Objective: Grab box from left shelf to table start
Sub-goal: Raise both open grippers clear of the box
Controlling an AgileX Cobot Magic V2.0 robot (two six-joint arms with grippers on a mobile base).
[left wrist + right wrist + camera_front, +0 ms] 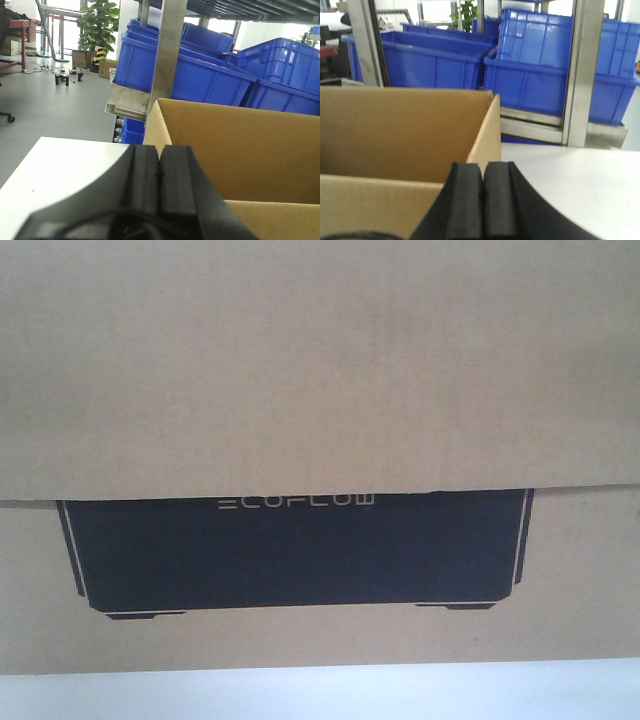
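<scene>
A: Where is the box [320, 370] sitting?

B: It is resting on the white table [320, 695], filling nearly the whole front view, its black panel with ECOFLOW lettering facing the camera and a bare strip of the tabletop's near edge showing below it.

A: And the left gripper [159, 172]?

B: Its black pads are pressing together, clenched on nothing. The box's open top is lying just beyond it and to its right, one box corner right behind the fingertips.

A: The right gripper [482, 187]?

B: Also clenched, pads meeting, holding nothing. The box is lying ahead and to its left, its corner just behind the pads.

A: The left shelf [167, 55]?

B: Its steel posts are standing behind the box, blue bins [545, 65] sitting inside.
</scene>
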